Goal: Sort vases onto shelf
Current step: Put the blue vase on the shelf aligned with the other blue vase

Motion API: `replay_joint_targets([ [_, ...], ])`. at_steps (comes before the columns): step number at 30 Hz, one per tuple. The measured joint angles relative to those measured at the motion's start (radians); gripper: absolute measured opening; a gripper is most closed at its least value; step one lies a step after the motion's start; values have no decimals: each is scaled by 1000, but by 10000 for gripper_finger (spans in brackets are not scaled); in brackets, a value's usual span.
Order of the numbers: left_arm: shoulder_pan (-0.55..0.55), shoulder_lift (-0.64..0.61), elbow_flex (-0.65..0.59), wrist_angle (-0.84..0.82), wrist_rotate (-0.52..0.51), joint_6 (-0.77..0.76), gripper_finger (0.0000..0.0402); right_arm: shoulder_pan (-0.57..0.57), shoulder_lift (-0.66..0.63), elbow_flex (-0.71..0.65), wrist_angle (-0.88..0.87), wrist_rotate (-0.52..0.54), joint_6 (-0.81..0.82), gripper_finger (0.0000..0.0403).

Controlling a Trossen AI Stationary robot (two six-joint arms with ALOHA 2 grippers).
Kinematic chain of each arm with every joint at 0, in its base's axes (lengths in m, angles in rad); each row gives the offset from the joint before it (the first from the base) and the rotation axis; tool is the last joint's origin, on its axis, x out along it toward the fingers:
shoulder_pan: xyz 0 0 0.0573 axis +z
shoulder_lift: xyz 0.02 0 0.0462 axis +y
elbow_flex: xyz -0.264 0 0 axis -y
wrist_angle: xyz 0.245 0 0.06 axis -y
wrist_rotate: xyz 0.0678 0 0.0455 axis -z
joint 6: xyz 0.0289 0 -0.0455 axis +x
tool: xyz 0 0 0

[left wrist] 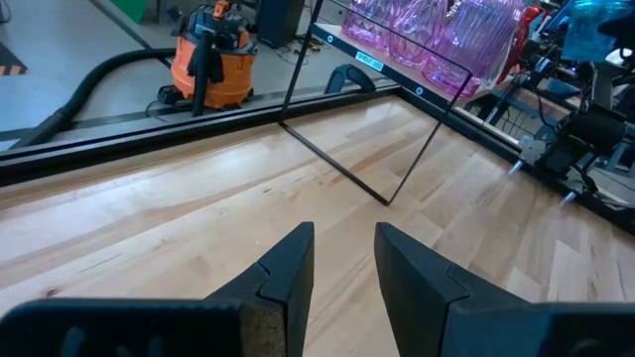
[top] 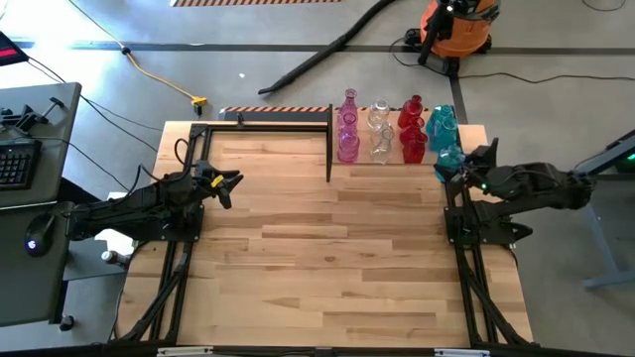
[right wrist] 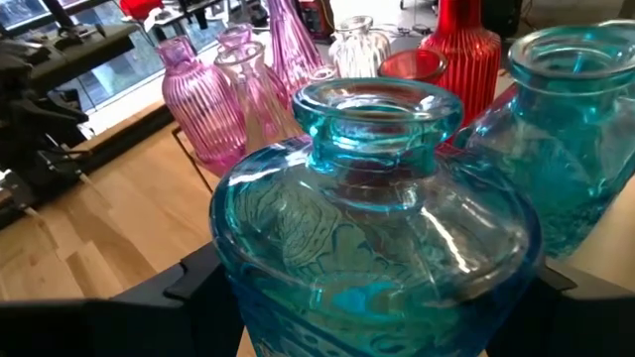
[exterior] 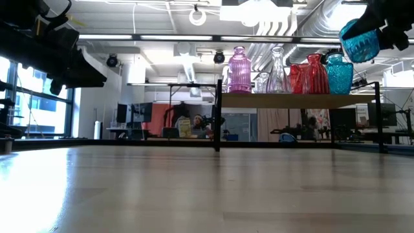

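The shelf (top: 466,135), a raised light-wood platform, stands at the table's far right with vases upright on it: pink (top: 348,147), clear (top: 382,149), red (top: 414,147) and a tall teal one (top: 443,123). My right gripper (top: 459,165) is at the shelf's near right corner, shut on a squat teal vase (right wrist: 377,218). In the low view that vase (exterior: 359,40) is higher than the shelf top (exterior: 284,100). My left gripper (left wrist: 344,260) hovers open over the table's left side (top: 232,184), touching nothing. My right gripper pinches the squat teal vase by its round body (right wrist: 233,248), one dark finger (right wrist: 193,283) on each side. It comes in roughly level from the table's right. The vase is upright, mouth (right wrist: 377,104) up, lifted clear of table and shelf.
A black metal frame (top: 263,123) with a post (top: 329,149) stands left of the shelf on the far edge. Bare wood tabletop (top: 327,248) spreads between the arms. An orange vacuum (top: 454,25) and its hose lie on the floor beyond. A keyboard desk (top: 20,164) is at the left.
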Motion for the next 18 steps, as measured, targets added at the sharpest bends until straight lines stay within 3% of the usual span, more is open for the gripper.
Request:
replay_joint_targets([
  [8, 0, 0, 0, 0, 0, 0, 101, 0, 0, -43, 8, 29, 8, 281],
  [18, 0, 0, 0, 0, 0, 0, 101, 0, 0, -78, 7, 139, 79, 281],
])
